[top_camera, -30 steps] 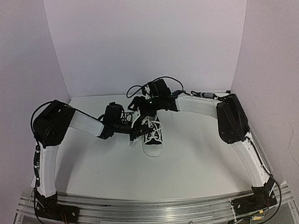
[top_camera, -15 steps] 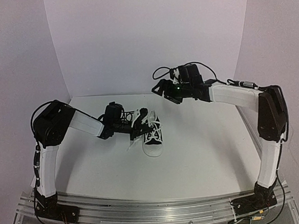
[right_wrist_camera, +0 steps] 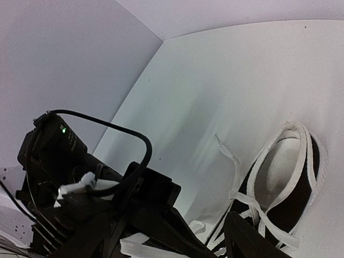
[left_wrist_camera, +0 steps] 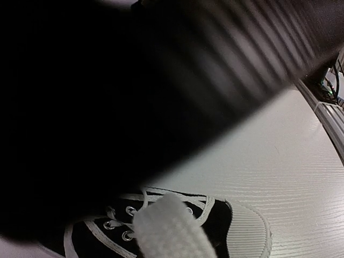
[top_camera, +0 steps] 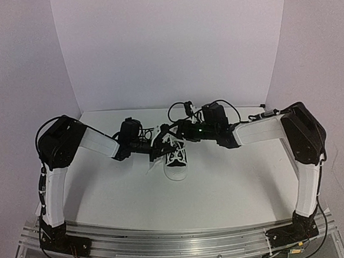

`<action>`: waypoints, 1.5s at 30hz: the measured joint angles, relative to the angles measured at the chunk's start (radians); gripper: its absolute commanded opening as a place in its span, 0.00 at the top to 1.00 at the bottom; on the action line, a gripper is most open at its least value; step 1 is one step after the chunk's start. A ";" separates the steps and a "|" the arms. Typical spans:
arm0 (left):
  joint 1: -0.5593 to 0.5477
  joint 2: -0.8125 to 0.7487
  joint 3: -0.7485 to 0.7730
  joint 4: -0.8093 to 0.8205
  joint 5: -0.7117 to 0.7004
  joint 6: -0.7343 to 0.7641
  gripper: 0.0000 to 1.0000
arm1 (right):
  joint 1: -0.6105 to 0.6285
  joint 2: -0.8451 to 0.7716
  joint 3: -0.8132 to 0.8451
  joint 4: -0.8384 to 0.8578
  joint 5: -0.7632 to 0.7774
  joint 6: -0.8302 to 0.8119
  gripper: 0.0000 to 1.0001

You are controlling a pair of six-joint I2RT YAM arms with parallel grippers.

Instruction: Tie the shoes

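Sneaker (top_camera: 175,163) is sitting mid-table (top_camera: 241,183), toe toward the arm bases; left gripper (top_camera: 154,145) is pinching a white lace (left_wrist_camera: 169,228) beside it; right gripper (top_camera: 172,131) is hovering over the heel, opening not discernible.

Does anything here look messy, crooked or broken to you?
The sneaker sits upright, but its white laces are untied, and one loose end lies on the table beside the shoe's opening. Nothing looks spilled or broken.
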 measured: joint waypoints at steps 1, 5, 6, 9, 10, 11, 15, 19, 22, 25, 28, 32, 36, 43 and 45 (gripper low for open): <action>0.000 0.000 0.000 0.000 0.000 -0.006 1.00 | 0.000 0.001 -0.027 0.039 -0.004 0.005 0.27; 0.000 0.000 0.000 0.000 0.000 -0.017 1.00 | 0.006 0.000 -0.116 0.125 -0.019 0.012 0.25; 0.000 0.000 0.000 0.000 0.001 -0.017 1.00 | 0.007 0.000 -0.123 0.132 -0.022 0.008 0.25; 0.000 0.000 0.001 0.000 0.001 -0.017 1.00 | 0.016 0.001 -0.123 0.165 -0.025 -0.001 0.25; 0.000 0.000 0.002 0.000 0.001 -0.017 1.00 | 0.020 0.002 -0.119 0.176 -0.025 -0.002 0.25; 0.000 0.000 0.003 0.000 0.001 -0.017 1.00 | 0.023 0.004 -0.114 0.184 -0.025 -0.002 0.25; 0.006 0.000 0.004 -0.002 0.003 -0.019 1.00 | 0.029 0.038 -0.086 0.200 -0.025 -0.004 0.29; 0.004 0.000 0.004 -0.002 0.003 -0.020 1.00 | 0.037 0.073 -0.067 0.201 -0.028 0.000 0.49; 0.000 0.000 0.005 -0.002 0.003 -0.019 1.00 | 0.044 0.084 -0.063 0.199 -0.028 0.000 0.75; 0.000 0.000 0.011 -0.009 0.005 -0.015 1.00 | 0.045 0.087 -0.051 0.201 -0.019 -0.005 0.94; 0.000 0.000 0.016 -0.018 0.005 -0.014 0.99 | 0.044 0.087 -0.045 0.205 -0.010 -0.007 1.00; 0.000 0.000 0.025 -0.050 0.008 0.018 0.53 | 0.044 0.087 -0.046 0.202 0.002 -0.009 1.00; 0.011 0.000 0.097 -0.221 0.065 0.129 0.24 | 0.044 0.082 -0.061 0.202 0.032 -0.010 1.00; 0.118 0.001 0.374 -0.856 0.197 0.630 0.18 | 0.044 0.074 -0.082 0.178 0.080 -0.019 1.00; 0.164 0.004 0.478 -1.046 0.220 0.777 0.22 | 0.043 0.074 -0.082 0.170 0.085 -0.023 1.00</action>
